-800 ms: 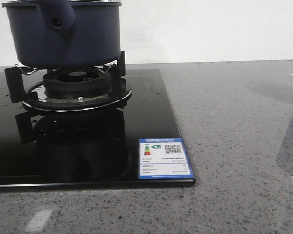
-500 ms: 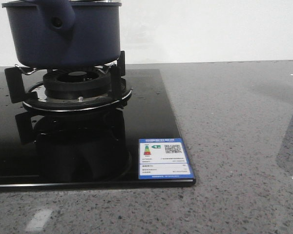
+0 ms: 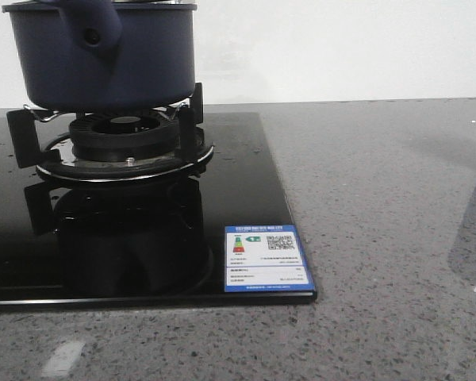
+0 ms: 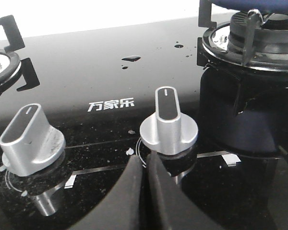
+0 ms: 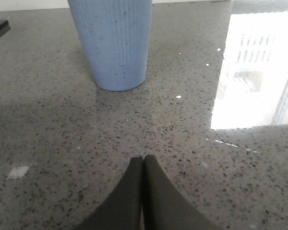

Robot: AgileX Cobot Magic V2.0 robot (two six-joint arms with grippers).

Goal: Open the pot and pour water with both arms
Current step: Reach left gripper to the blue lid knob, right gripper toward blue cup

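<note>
On the burner (image 3: 125, 143), navy pot (image 3: 103, 55), stubby handle with hole

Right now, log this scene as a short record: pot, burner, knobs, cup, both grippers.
pot: dark navy, on the burner's supports, handle facing the camera
burner: no flame visible
knobs: two silver knobs, one just ahead of the left gripper, the other beside it
cup: light-blue, ribbed, upright on the stone counter
left gripper: shut, holding nothing
right gripper: shut, holding nothing, short of the cup
</note>
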